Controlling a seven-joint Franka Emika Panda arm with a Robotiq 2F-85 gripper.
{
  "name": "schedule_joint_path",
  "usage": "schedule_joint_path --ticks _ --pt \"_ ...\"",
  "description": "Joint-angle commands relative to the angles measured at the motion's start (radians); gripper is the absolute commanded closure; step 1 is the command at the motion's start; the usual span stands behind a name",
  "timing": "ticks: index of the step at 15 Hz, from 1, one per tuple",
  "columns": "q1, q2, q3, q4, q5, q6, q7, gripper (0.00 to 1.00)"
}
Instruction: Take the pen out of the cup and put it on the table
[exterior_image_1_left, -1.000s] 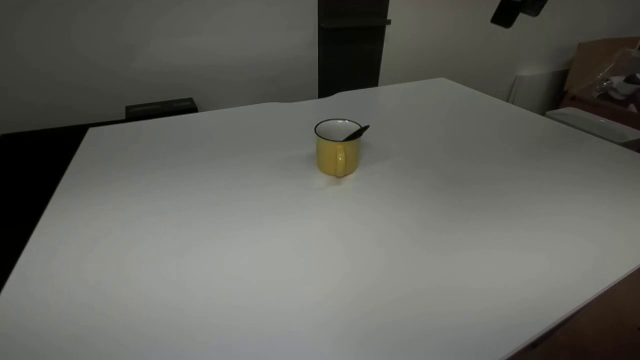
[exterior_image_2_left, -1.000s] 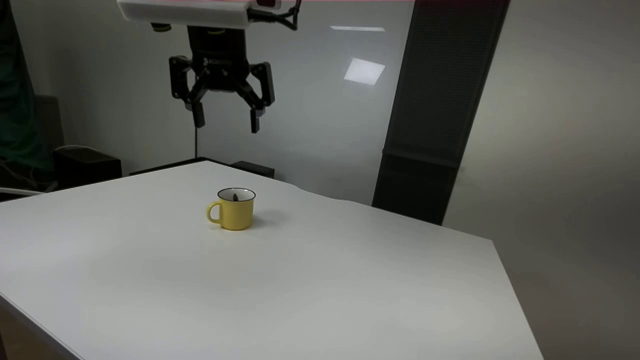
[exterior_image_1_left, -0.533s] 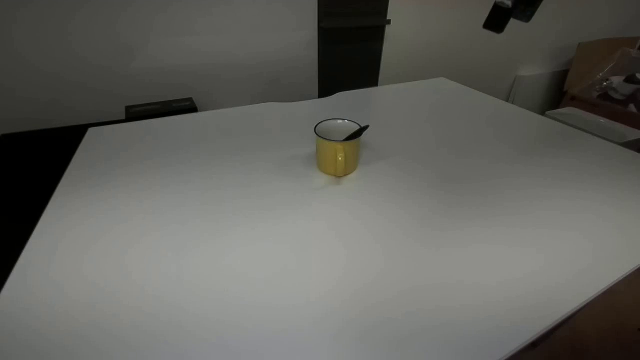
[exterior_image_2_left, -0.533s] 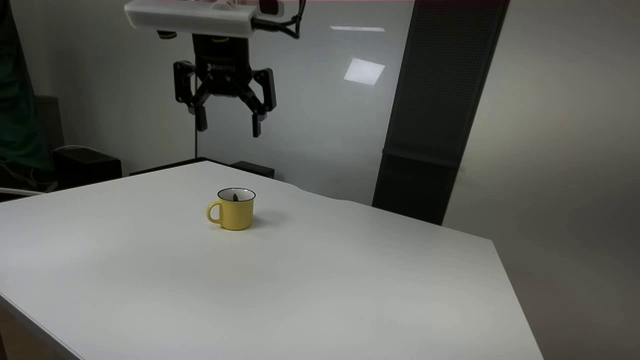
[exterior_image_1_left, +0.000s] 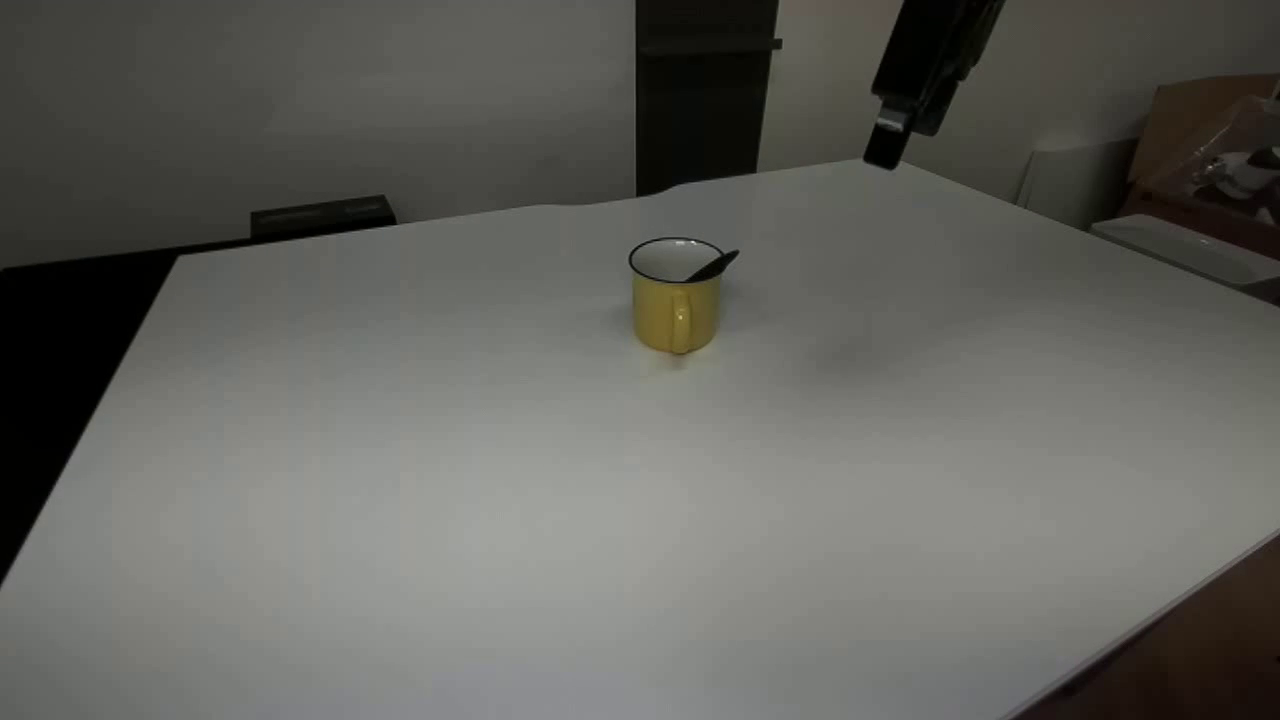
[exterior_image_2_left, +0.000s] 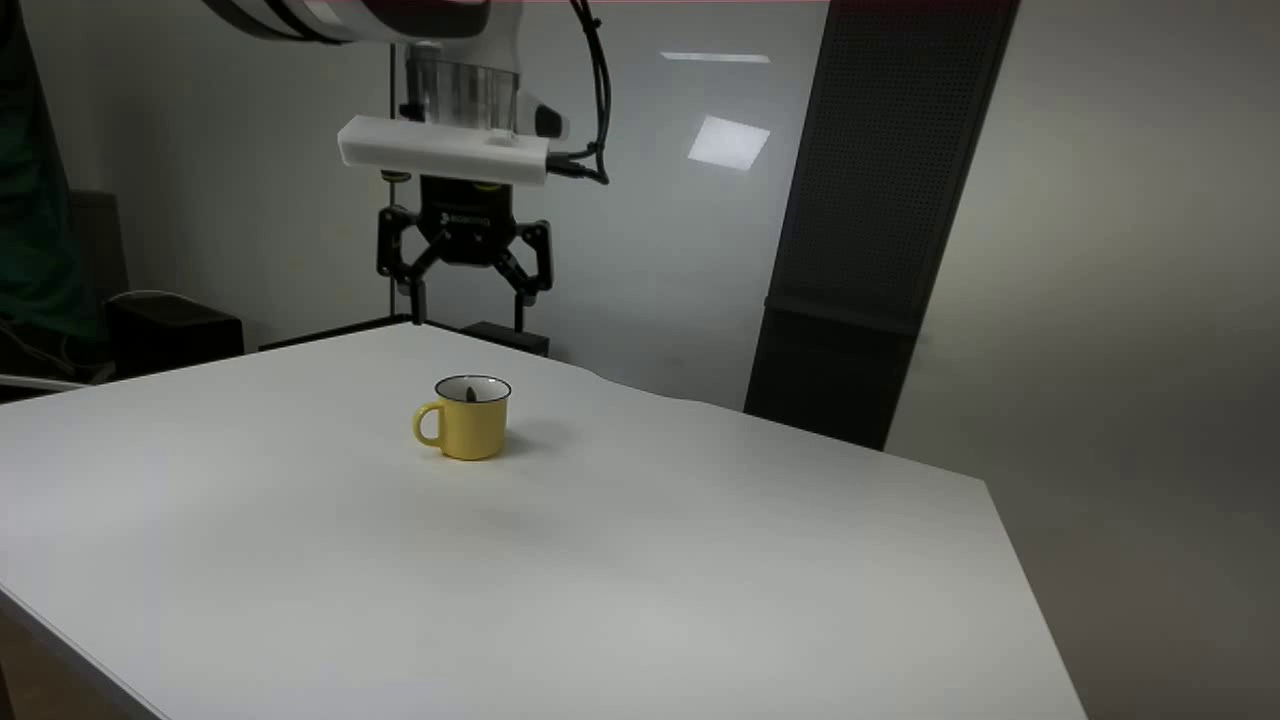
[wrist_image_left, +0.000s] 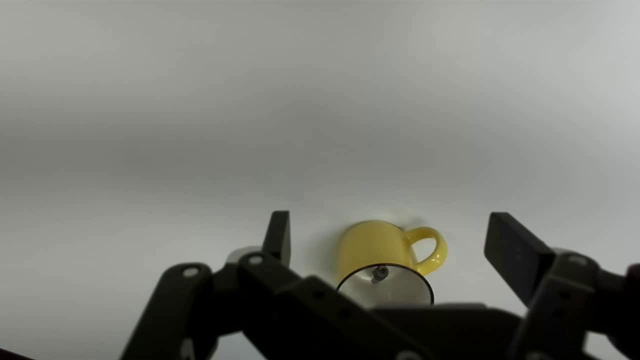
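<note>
The yellow cup (exterior_image_1_left: 655, 315) stands upright on the white table (exterior_image_1_left: 500, 500), and it shows in both exterior views (exterior_image_2_left: 475, 430). The dark pen (exterior_image_1_left: 714, 266) leans in the cup, its upper end sticking out over the rim; it also shows inside the rim (exterior_image_2_left: 471, 394). My gripper (exterior_image_2_left: 468, 312) is open and empty, pointing down above the table, higher than the cup and apart from it. It also shows in an exterior view (exterior_image_1_left: 890, 145). In the wrist view, the cup (wrist_image_left: 372, 245) and pen end (wrist_image_left: 381, 272) appear between the open fingers (wrist_image_left: 390, 230); the gripper body hides the cup's lower part there.
A dark box (exterior_image_1_left: 322, 216) stands behind the table's far edge. A cardboard box (exterior_image_1_left: 1200, 140) and a pale tray (exterior_image_1_left: 1190, 245) are beyond the table's side. A tall dark panel (exterior_image_2_left: 860, 250) stands at the wall behind.
My gripper has come down and moved closer to the cup, staying open. The cup and pen have not moved.
</note>
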Motion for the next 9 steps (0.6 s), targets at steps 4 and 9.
schedule_joint_path --ticks 4,9 --pt "-0.030 0.268 0.099 0.228 -0.087 0.100 0.034 0.00" --pt "-0.051 0.291 0.142 0.220 -0.094 0.140 0.039 0.00"
